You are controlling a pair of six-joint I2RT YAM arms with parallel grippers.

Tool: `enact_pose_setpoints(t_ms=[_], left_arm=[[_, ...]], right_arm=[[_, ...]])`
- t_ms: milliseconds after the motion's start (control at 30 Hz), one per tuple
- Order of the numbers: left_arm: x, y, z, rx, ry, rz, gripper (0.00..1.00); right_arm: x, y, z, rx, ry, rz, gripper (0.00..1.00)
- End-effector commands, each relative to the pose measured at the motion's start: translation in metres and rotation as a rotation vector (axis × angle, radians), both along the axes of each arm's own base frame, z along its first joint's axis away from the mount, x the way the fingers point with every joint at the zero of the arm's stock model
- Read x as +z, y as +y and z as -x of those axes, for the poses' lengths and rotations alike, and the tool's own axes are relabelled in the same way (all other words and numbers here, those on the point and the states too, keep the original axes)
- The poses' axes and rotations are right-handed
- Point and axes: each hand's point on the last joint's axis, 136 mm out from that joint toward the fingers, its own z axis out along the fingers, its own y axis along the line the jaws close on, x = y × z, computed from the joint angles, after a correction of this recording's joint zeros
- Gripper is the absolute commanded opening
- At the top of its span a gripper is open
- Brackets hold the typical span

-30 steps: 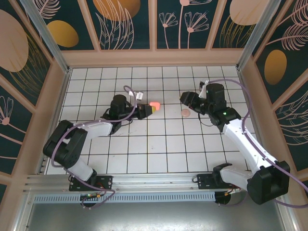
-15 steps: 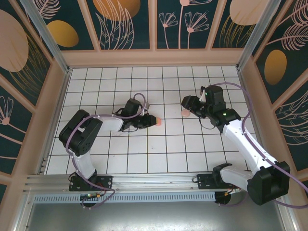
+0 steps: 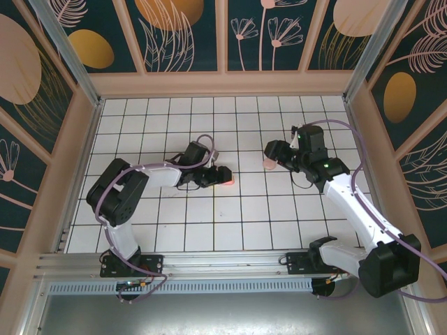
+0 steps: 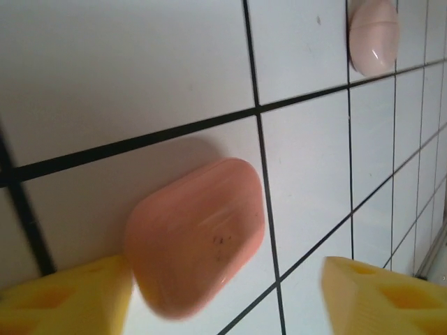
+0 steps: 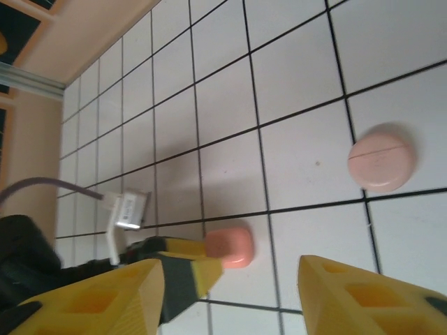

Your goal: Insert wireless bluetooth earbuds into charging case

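Our left gripper (image 4: 223, 289) has its claw spread wide around the glossy pink rounded-rectangular plastic piece (image 4: 199, 234), which we take for the charging case. The piece lies flat on the white tiled tabletop (image 3: 230, 223), near the table's middle. It touches one yellow fingertip (image 4: 77, 293) and sits well apart from the other. The earbuds themselves are too small for us to place.

We judge the step in hand to be letting go of this piece. To do it well, we should first ease the touching fingertip clear of it. Closing from here would let one finger shove the slick shell sideways and spin it.

Its long axis runs roughly across the table, along the tile rows and slanted somewhat to the left gripper's reach. We see no seam or hinge on it, so we cannot tell which end opens.

Our right gripper (image 5: 232, 269), also spread, hangs near the flat round pink disc (image 5: 381, 158).
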Motion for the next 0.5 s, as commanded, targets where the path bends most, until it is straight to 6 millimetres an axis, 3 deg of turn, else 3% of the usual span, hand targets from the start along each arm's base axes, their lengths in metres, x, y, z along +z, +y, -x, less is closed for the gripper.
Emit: enact_pose_setpoints(t_ms=[0, 33, 100, 133, 333, 467], left_arm=[[0.001, 0.032, -0.011, 0.06, -0.042, -0.122, 0.9], [0.005, 0.041, -0.016, 0.085, -0.056, -0.133, 0.98], [0.015, 0.062, -0.024, 0.138, -0.084, -0.144, 0.99], [0.021, 0.078, -0.031, 0.178, -0.109, -0.157, 0.99], [0.072, 0.184, -0.069, 0.466, -0.379, -0.353, 0.99], [0.098, 0.259, -0.075, 0.7, -0.538, -0.503, 0.99]], right_arm=[[-0.016, -0.03, -0.001, -0.073, -0.025, 0.132, 0.62], [-0.02, -0.037, -0.002, -0.092, -0.038, 0.16, 0.65], [-0.024, -0.051, -0.006, -0.125, -0.079, 0.207, 0.73], [-0.026, -0.059, -0.008, -0.143, -0.108, 0.233, 0.99], [-0.031, -0.116, -0.018, -0.278, -0.334, 0.419, 0.99], [-0.042, -0.146, -0.019, -0.318, -0.47, 0.498, 0.99]])
